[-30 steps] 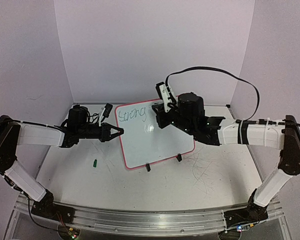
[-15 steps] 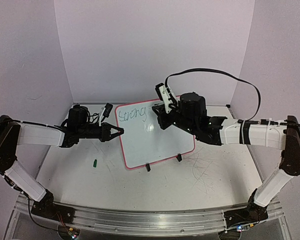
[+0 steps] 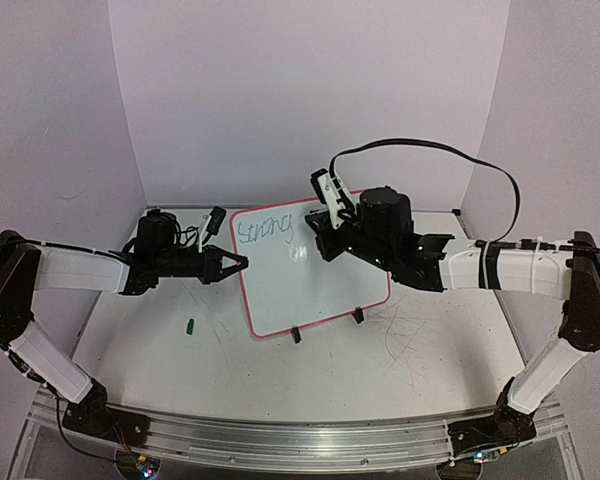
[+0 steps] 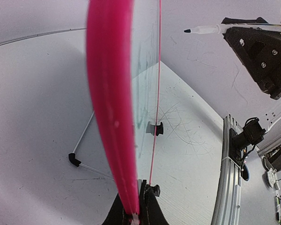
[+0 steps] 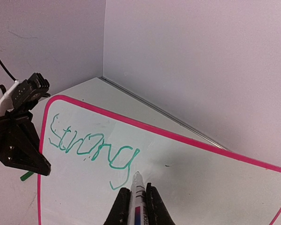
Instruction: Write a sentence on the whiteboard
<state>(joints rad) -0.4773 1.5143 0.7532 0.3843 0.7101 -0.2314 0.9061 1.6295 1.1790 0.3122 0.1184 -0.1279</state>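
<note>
Left jaws: pinching whiteboard (image 3: 315, 270) rim, brace rigid | Right jaws: pinching marker (image 5: 136, 190) | Sentence (image 5: 91, 147): "Strong" only; advise light, even strokes rightward

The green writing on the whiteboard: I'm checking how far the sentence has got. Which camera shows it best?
The right wrist view: the green writing reads "Strong", large and clear, beside the marker. The top external view shows it small. The left wrist view sees the whiteboard edge-on, leaving only a faint green trace.
</note>
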